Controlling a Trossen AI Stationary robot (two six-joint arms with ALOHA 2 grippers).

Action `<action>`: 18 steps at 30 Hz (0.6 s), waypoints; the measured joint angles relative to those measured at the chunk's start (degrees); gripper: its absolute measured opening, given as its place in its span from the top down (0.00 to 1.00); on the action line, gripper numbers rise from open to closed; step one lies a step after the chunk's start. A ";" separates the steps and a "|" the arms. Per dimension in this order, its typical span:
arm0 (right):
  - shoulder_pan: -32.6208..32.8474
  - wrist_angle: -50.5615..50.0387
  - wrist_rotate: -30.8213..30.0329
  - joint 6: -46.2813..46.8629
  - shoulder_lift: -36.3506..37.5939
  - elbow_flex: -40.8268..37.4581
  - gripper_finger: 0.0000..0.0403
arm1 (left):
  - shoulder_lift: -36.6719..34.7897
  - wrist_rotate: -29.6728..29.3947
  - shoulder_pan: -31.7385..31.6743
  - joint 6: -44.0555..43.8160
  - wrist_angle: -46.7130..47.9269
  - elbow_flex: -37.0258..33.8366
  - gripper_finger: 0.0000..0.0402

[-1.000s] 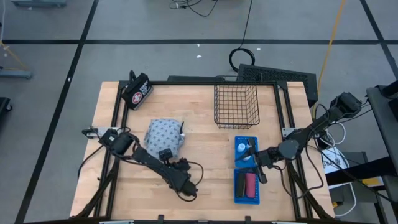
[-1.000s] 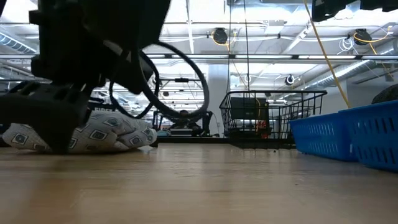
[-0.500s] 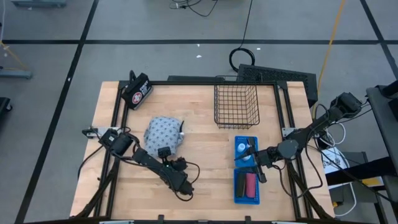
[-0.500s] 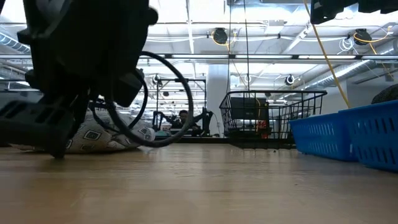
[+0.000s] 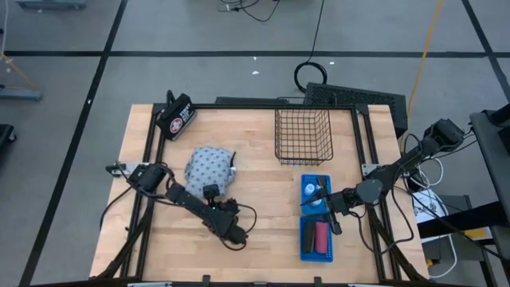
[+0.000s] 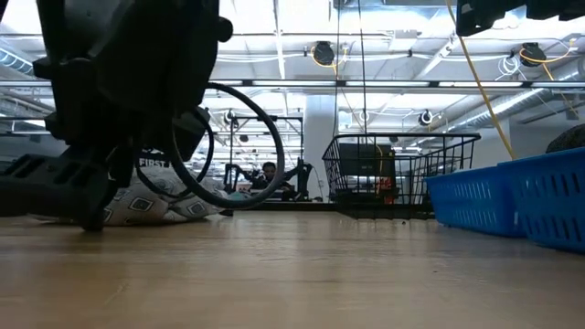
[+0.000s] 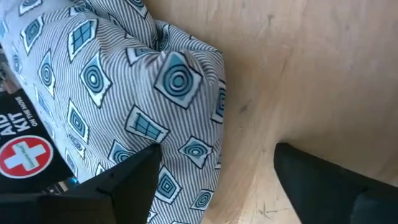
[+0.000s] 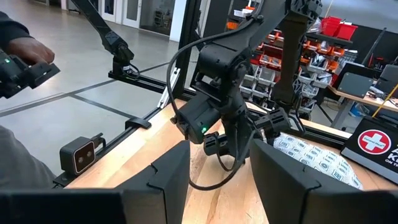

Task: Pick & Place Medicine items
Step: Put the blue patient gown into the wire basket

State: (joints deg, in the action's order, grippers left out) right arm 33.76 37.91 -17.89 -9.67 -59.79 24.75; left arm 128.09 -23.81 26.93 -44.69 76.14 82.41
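The grey-white patterned pouch (image 5: 209, 169) lies flat on the wooden table, left of centre, and fills the left half of the left wrist view (image 7: 124, 81). My left gripper (image 5: 212, 194) is low at the pouch's near edge and open; its fingers stand on either side of the pouch's corner (image 7: 214, 180). My right gripper (image 5: 323, 201) hangs open over the blue trays (image 5: 304, 209) and shows nothing between its fingers (image 8: 217, 180). White bottles (image 5: 310, 191) sit in the far tray. A pink piece (image 5: 322, 236) and a black piece (image 5: 309, 236) lie in the near tray. No brown piece shows. My left gripper has one finger (image 7: 124, 180) lying over the pouch's near edge (image 7: 186, 155), and the other finger (image 7: 323, 180) stands over bare wood. I cannot tell whether the finger touches the cloth. The pouch lies flat on the table.
A black wire basket (image 5: 302, 135) stands at the far middle. The black first-aid case (image 5: 176, 117) sits at the far left corner. Black frame rails run along the table's left and right sides. A person's hand (image 8: 25, 53) holds a dark device beyond the table.
My left arm has moved slightly toward the far edge, and the gripper still sits at the pouch's near edge. The pouch and my right arm have stayed put.
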 joint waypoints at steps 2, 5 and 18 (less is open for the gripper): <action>0.00 0.00 0.04 0.00 0.00 0.00 0.62 | 0.00 0.29 -0.41 0.05 -0.29 -0.12 0.26; 0.00 -0.02 0.04 0.00 0.00 0.00 0.62 | 0.05 0.10 -0.46 0.47 -1.00 -0.37 0.39; 0.00 0.00 0.06 0.05 0.00 0.00 0.62 | 0.67 -1.90 -1.13 -4.09 -3.96 -0.78 0.96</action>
State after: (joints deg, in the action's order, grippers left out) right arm 33.76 37.91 -17.82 -9.62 -59.79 24.75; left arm 128.77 -25.71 25.80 -48.78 72.19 81.63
